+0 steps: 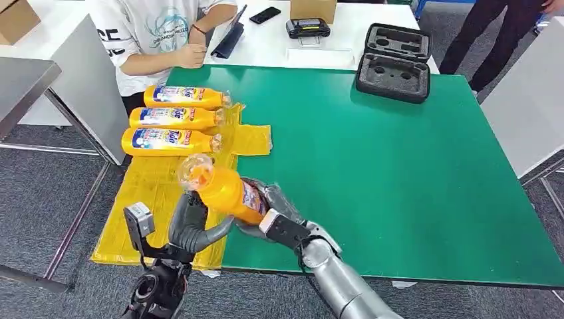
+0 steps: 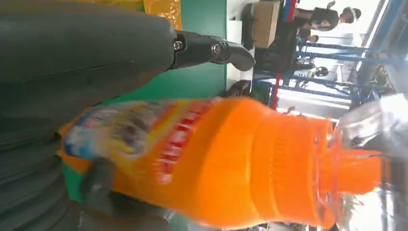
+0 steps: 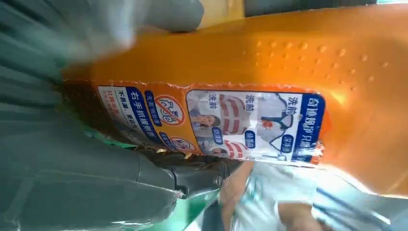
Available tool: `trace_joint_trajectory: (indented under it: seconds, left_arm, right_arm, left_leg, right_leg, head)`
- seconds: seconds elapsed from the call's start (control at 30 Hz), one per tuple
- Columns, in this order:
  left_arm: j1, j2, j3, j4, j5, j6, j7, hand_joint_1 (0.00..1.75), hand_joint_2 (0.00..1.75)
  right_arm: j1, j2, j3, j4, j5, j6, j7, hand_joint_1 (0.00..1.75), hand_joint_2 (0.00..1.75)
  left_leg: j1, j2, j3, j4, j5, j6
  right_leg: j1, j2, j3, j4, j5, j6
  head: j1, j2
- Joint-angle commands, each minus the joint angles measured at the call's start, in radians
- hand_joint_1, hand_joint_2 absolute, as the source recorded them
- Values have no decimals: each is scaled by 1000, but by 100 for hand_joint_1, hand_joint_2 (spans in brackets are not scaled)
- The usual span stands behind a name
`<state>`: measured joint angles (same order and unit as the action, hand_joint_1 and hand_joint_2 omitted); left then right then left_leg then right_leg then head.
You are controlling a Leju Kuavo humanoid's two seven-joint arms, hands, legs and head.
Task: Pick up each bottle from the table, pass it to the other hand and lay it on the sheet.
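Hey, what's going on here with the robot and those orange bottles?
The robot is mid-handover: its right hand and left hand both grip one orange bottle at the table's near edge. Three bottles already lie side by side on the yellow sheet. A person sits beyond them.

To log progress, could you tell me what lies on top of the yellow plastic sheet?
Three orange bottles lie side by side on the yellow plastic sheet; sheet directly beneath them is covered.
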<state>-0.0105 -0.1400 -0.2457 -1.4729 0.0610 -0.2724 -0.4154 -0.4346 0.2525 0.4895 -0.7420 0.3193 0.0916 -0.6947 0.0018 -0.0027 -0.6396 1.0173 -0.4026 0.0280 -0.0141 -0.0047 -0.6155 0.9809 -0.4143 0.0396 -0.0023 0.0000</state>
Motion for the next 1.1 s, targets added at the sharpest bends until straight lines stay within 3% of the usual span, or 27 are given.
trace_joint_trajectory:
  seconds: [0.03, 0.17, 0.8, 0.83, 0.87, 1.1]
  left_arm:
    - [-30, 27, -25, 75, -3, 0, 2, 0, 175]
    - [-29, 27, -27, 76, -3, -1, 2, 0, 175]
    - [-42, 23, -9, 56, 96, -62, -15, 0, 175]
    - [-44, 21, -5, 54, 108, -70, -8, 0, 175]
    - [-45, 21, -4, 51, 112, -74, -6, 0, 175]
    - [-43, 21, 3, 43, 127, -90, -4, 0, 175]
  right_arm:
    - [-45, 10, 133, 102, -37, 17, -3, 175, 175]
    - [-51, 12, 147, 107, -44, 14, -3, 175, 175]
    - [-94, 23, 208, 226, -37, 16, -3, 175, 175]
    - [-97, 23, 211, 232, -35, 14, -3, 175, 175]
    - [-99, 23, 212, 234, -34, 13, -3, 175, 175]
    - [-106, 21, 217, 248, -30, 8, -3, 175, 175]
  left_leg:
    - [0, 0, 4, -1, -1, -1]
    - [1, 1, 9, -1, -4, -2]
    - [1, -1, 3, -1, -1, -1]
    - [2, 0, 9, -1, -4, -2]
    - [1, -1, 4, 0, -1, -1]
    - [1, -1, 3, -1, -1, -1]
  right_leg:
    - [0, 0, 4, -1, -1, -1]
    - [2, 1, 8, -1, -3, -3]
    - [1, 0, 3, 0, -1, -1]
    - [2, 0, 9, -1, -4, -3]
    - [1, -1, 4, 0, -2, -1]
    - [0, -1, 3, 0, -1, -1]
  head:
    - [0, 0]
    - [0, 0]
    - [0, 0]
    - [0, 0]
    - [0, 0]
    - [0, 0]
